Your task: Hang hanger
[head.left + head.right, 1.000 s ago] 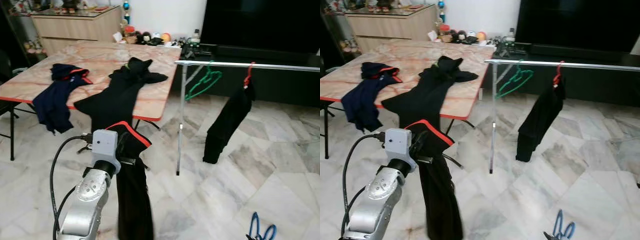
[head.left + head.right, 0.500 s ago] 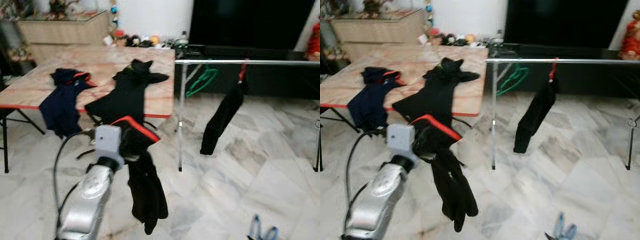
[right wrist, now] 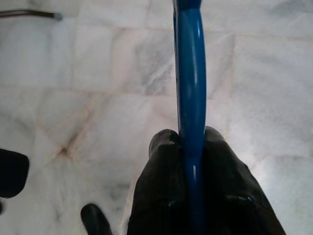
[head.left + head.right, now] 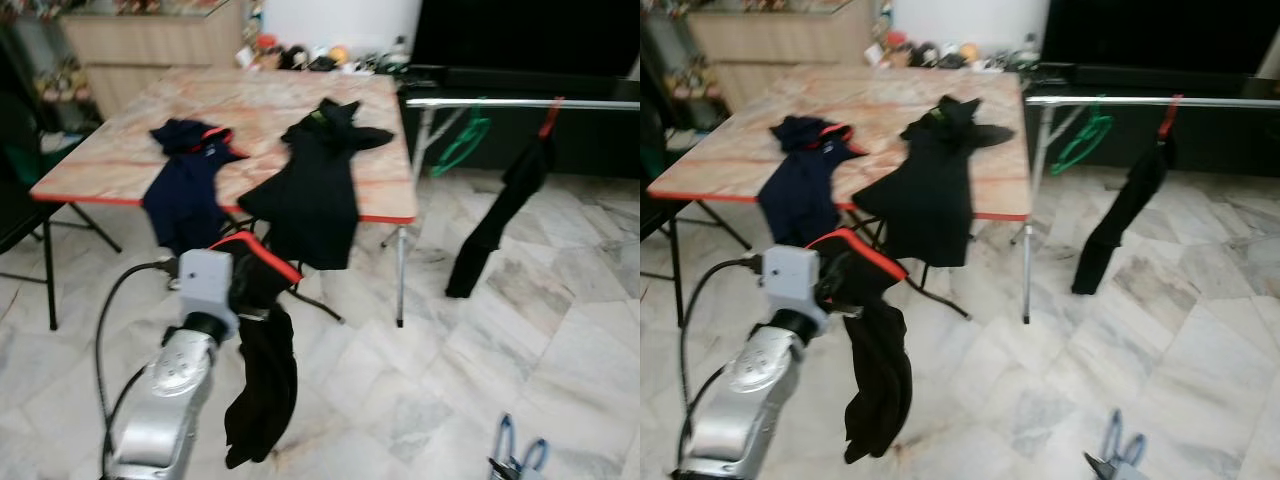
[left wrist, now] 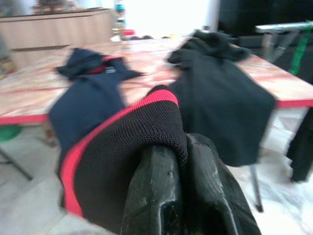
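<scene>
My left gripper (image 5: 182, 147) is shut on a black garment with a red band (image 4: 262, 380), which hangs from it above the floor in front of the table. At the lower right, my right gripper (image 3: 190, 142) is shut on a blue hanger (image 3: 190, 73), whose tip (image 4: 520, 462) shows low in the left eye view. The drying rack's silver rail (image 4: 520, 103) runs at the right, behind the table. A green hanger (image 4: 462, 140) hangs empty on it. A red hanger (image 4: 548, 112) beside it carries a black garment (image 4: 500, 215).
A marble-topped folding table (image 4: 120, 160) stands ahead with a navy garment (image 4: 185, 190) and a black garment (image 4: 315, 180) draped over its front edge. A wooden sideboard (image 4: 150, 40) and a dark TV unit (image 4: 530, 40) line the back wall. Marble floor (image 4: 420, 380) lies open between me and the rack.
The whole view has swung, so table and rack sit further right in the picture. The held black garment has swung and now hangs shorter. Both grips are unchanged.
</scene>
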You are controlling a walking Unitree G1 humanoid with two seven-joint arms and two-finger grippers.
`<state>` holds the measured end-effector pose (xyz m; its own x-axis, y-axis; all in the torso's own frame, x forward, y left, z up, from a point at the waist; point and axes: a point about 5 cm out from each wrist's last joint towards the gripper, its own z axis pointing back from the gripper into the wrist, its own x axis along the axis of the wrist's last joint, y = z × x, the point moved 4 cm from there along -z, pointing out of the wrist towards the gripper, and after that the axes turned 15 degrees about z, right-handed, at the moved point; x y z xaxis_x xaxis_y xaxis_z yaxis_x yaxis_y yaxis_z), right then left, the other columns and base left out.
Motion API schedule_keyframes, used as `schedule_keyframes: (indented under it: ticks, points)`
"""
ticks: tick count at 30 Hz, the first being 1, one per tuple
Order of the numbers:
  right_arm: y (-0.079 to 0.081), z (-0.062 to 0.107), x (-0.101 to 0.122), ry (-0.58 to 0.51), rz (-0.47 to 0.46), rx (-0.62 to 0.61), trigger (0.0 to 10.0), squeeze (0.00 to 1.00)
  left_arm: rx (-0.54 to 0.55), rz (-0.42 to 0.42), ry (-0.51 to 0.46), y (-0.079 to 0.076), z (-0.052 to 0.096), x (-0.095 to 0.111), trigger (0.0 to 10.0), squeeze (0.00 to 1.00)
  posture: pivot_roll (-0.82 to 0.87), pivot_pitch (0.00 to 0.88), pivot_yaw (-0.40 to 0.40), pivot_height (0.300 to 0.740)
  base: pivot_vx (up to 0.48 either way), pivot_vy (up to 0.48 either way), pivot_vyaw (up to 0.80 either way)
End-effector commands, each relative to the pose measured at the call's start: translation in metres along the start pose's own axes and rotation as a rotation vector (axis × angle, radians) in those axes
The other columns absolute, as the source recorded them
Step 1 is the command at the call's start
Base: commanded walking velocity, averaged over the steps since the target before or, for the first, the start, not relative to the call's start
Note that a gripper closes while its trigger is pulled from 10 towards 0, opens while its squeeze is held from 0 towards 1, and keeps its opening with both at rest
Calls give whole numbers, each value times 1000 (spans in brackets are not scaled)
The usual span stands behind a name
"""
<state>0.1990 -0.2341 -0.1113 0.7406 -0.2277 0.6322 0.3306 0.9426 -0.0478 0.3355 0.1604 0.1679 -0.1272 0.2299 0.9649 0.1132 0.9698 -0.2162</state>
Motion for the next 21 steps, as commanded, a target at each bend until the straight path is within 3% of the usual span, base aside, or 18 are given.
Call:
schedule_keyframes:
  ticks: [1,2,7,16,21]
  points:
    - [4,2,-10,32,-20,16,10000,0,-16,33,1,-6,-1,3,10000,0,57,105,14,740,0,0,0]
    - [3,2,-10,33,-13,17,10000,0,2,15,52,-1,1,-6,10000,0,60,106,12,740,0,0,0]
    - [3,2,-11,33,-11,17,10000,0,30,48,62,5,4,-7,10000,0,59,110,10,740,0,0,0]
    - [3,2,-10,34,14,29,10000,0,-29,101,26,-5,3,4,10000,0,62,114,8,740,0,0,0]
    - [3,2,-10,34,23,32,10000,0,-40,97,25,-9,4,4,10000,0,61,115,7,740,353,0,0]
